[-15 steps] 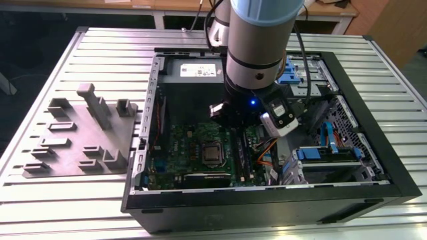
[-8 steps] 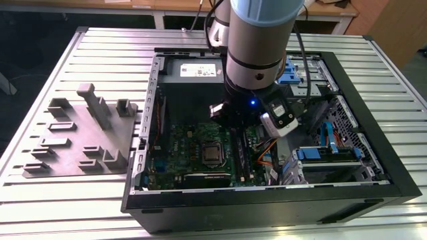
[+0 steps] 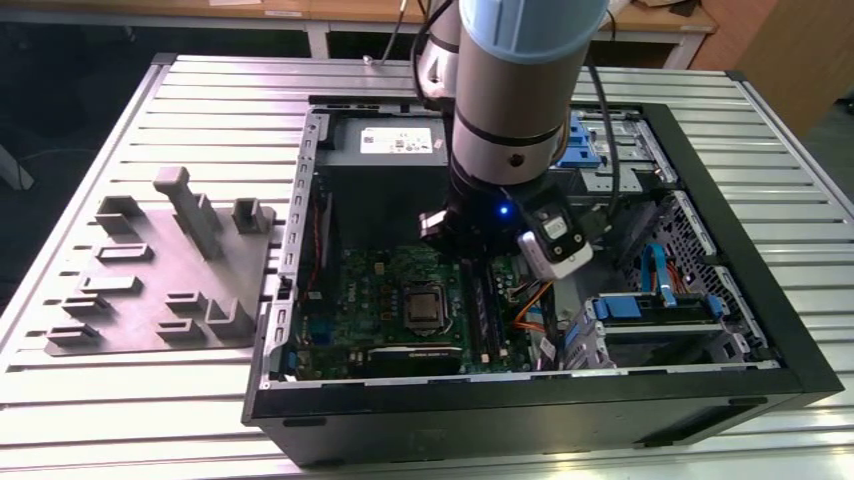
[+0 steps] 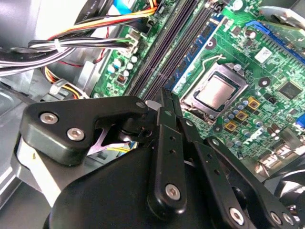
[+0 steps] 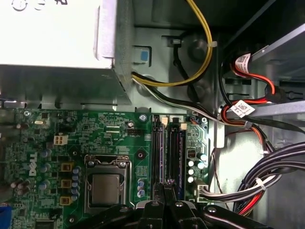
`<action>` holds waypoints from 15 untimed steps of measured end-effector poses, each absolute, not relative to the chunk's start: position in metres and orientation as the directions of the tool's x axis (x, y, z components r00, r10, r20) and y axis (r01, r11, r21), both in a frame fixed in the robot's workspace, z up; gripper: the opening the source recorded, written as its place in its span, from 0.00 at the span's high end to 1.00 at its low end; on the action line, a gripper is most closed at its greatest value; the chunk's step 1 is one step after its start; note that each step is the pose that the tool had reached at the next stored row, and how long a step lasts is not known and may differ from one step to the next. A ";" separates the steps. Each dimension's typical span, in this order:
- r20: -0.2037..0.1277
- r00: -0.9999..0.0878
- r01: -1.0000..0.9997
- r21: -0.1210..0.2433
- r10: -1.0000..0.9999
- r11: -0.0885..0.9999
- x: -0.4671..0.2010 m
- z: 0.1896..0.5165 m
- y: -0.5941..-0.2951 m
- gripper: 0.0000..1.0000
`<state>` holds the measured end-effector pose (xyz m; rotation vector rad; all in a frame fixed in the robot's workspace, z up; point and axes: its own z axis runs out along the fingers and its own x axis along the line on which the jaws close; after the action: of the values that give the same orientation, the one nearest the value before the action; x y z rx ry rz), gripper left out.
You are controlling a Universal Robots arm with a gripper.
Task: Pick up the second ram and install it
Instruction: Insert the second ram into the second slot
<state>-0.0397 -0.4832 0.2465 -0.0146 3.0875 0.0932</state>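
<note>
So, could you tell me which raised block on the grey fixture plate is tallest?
The narrow post at the far edge of the fixture plate; the other blocks sit clearly lower.

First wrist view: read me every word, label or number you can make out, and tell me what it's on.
Large white logo lying sideways on the circuit board: a maker's mark, not spelled out here.
Fine white print beside the parts on the circuit board: too small to read.
White cable tags: print too small to read.
Label on the metal box: partly cut off, unreadable.
</note>
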 end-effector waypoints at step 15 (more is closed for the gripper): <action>-0.053 -0.999 0.000 0.060 0.003 0.998 -0.039 0.237 -0.484 0.89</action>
<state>-0.0385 -0.4839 0.2373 0.0020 3.0873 0.0934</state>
